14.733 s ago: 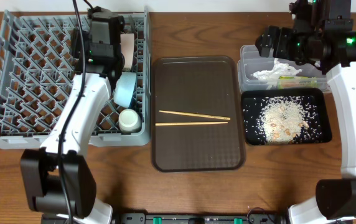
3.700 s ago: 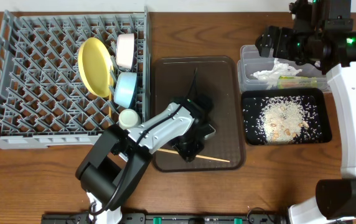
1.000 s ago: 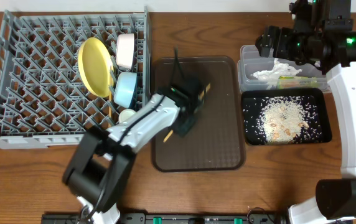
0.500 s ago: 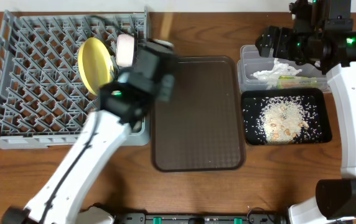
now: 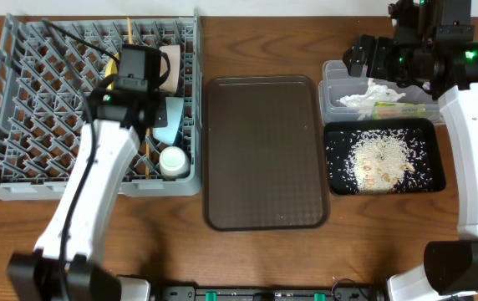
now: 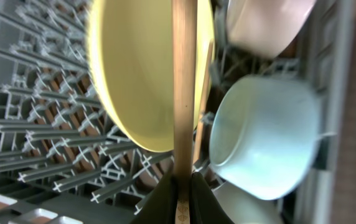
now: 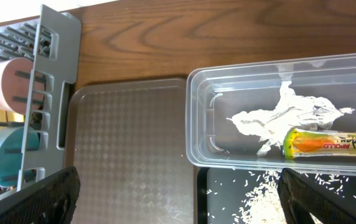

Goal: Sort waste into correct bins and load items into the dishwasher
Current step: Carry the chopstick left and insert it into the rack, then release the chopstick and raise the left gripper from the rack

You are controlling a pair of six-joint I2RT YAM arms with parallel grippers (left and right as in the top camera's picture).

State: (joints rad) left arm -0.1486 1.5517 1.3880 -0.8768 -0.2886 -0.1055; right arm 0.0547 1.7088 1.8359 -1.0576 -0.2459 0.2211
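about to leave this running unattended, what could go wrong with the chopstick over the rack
1. One thin wooden chopstick, pinched in the shut left gripper, hovers close to the round yellow-green plate and light-blue bowl; lowering it may knock either dish.
2. The grey plastic dish rack is an open grid, so a released stick could slip through or lie crooked across the pegs.

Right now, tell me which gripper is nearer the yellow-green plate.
Left. The left gripper, shut on one chopstick, is over the dish rack right beside the plate; the right gripper hangs open far across, above the clear tub.
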